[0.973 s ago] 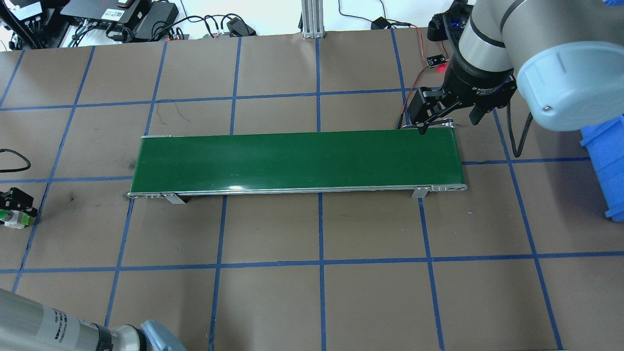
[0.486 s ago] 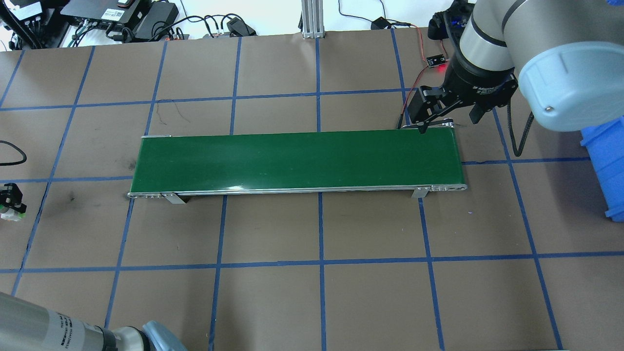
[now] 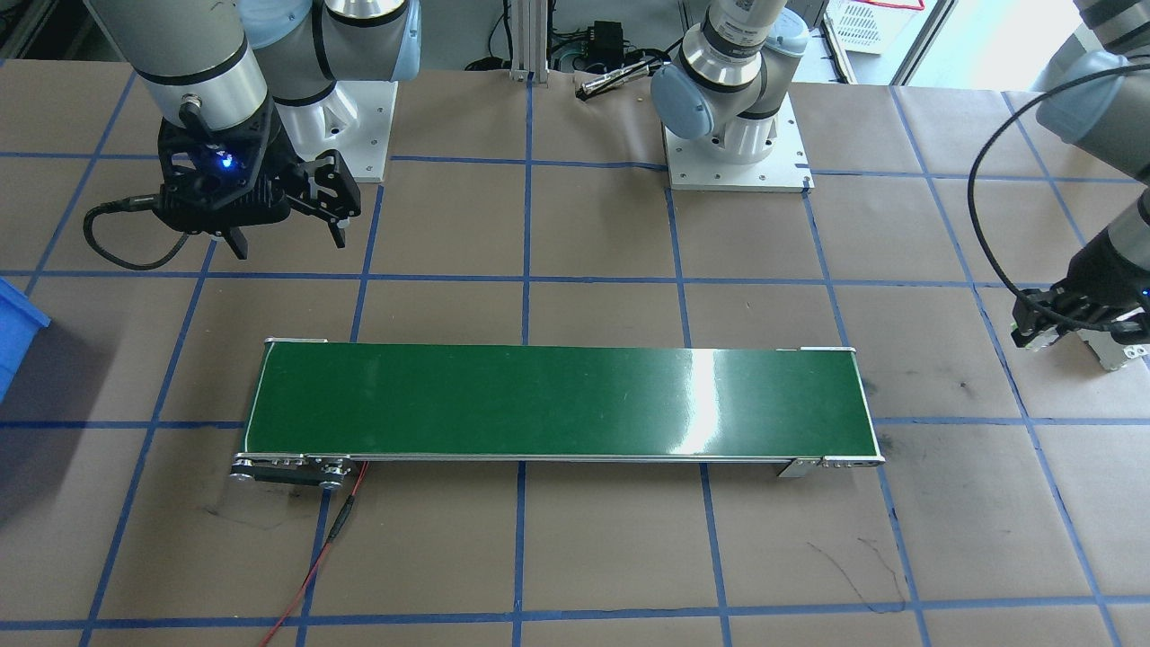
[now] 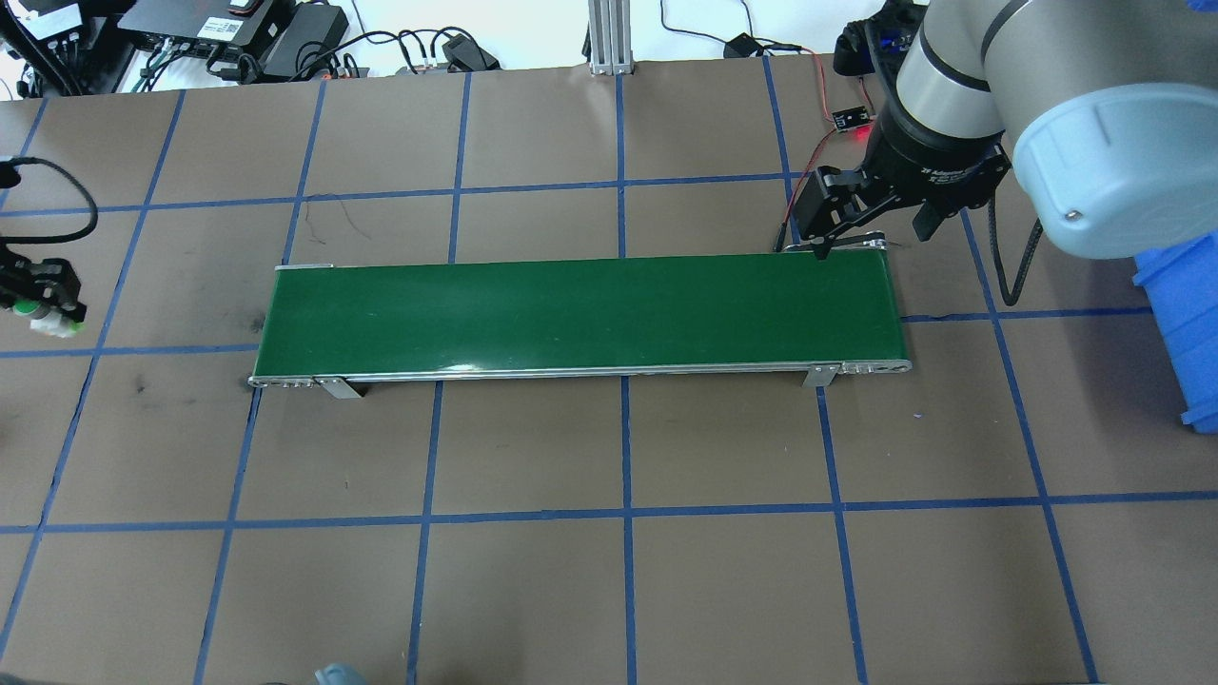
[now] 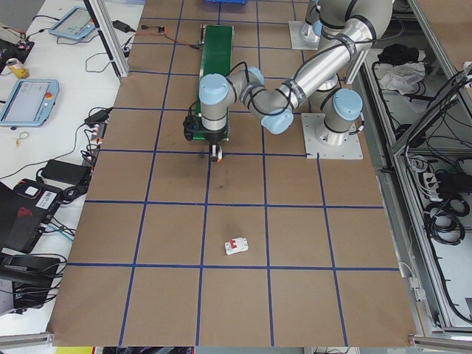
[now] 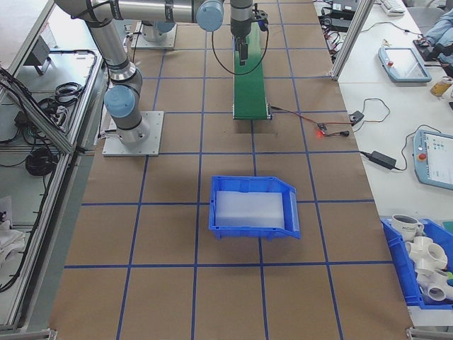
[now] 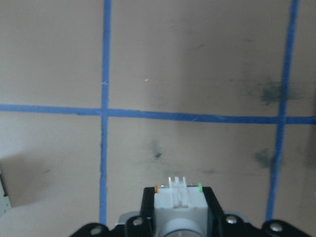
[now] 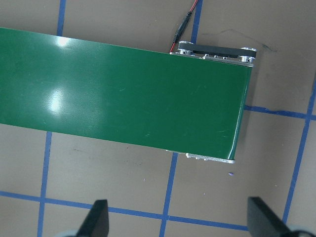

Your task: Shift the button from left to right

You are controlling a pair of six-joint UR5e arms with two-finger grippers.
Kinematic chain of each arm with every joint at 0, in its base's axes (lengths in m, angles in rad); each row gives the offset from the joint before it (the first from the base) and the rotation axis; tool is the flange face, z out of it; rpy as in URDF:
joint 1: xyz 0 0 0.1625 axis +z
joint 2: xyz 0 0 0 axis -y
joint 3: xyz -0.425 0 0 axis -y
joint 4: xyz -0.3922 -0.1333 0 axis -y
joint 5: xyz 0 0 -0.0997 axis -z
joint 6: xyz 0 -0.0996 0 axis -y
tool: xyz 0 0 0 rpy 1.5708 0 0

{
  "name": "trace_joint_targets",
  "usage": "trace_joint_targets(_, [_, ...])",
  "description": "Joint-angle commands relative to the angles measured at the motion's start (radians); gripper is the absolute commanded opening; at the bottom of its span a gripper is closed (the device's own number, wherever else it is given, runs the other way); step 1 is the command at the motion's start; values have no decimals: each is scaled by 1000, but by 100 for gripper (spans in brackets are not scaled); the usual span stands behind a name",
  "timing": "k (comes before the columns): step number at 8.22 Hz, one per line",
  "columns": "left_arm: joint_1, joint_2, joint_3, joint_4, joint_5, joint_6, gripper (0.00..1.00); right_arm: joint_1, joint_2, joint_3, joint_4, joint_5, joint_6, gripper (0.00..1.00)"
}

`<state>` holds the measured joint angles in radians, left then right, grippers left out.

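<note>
The left gripper sits at the far left edge of the overhead view, well off the left end of the conveyor belt, and it is closed on the button — its green cap and white body show just under the black fingers. From the wrist camera the button fills the bottom middle of the frame, its white body clamped between the two black pads, with a small orange dot at one top corner and a green one at the other; below it lies brown paper crossed by blue tape lines. In the left side view the same gripper hangs over the table just past the near end of the belt, and a grey-white circuit breaker with a red tab lies on the paper well apart, nearer the camera.

Moving right along the overhead view, the long green belt lies bare, its top glossy with glare.

At its far right corner hovers the right gripper — jaws spread wide with nothing between them (its wrist camera shows both fingertips far apart over the belt's end). White lettering on its black collar is too small to read. A blue bin stands further right, on the table beyond the belt.
</note>
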<state>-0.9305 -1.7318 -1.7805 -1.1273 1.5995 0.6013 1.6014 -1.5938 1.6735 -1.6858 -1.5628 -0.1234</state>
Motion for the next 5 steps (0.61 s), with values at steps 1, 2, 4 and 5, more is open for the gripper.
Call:
trace_joint_targets(1, [-242, 35, -3, -6, -27, -95, 0, 0, 0, 2, 3, 4, -5, 100])
trace_joint_targets(2, [-282, 17, -3, -6, -35, -103, 0, 0, 0, 0, 5, 6, -5, 100])
trace_joint_targets(4, [-312, -15, -11, -20, -38, -107, 0, 0, 0, 2, 6, 4, -5, 100])
trace_joint_targets(5, [-314, -41, -14, -23, -38, -127, 0, 0, 0, 2, 6, 6, -7, 100])
